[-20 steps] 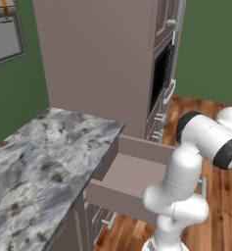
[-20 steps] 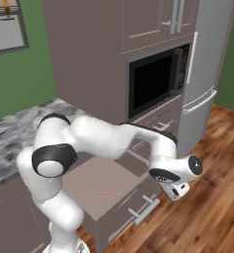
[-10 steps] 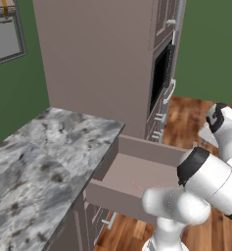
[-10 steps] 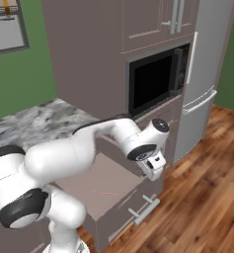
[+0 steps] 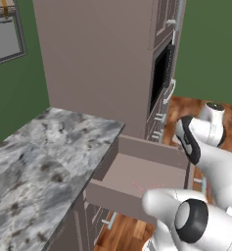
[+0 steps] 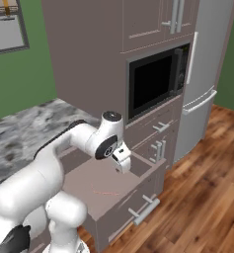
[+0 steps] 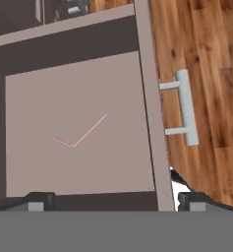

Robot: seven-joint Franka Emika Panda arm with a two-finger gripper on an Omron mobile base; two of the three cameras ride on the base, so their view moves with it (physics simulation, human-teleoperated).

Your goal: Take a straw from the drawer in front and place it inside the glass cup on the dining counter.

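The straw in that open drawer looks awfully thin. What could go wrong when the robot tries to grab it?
The straw lies flat on the floor of the drawer, so the open gripper hovering above may close over it and miss, or just push it along. There seems to be one thin pink straw bent in a V, so the gripper might catch just one end or knock the straw aside. The fingers could also bump the drawer's front wall on the way down.

Straw (image 7: 81, 137) in open drawer (image 7: 147, 113); pincer (image 6: 122, 164) above drawer.
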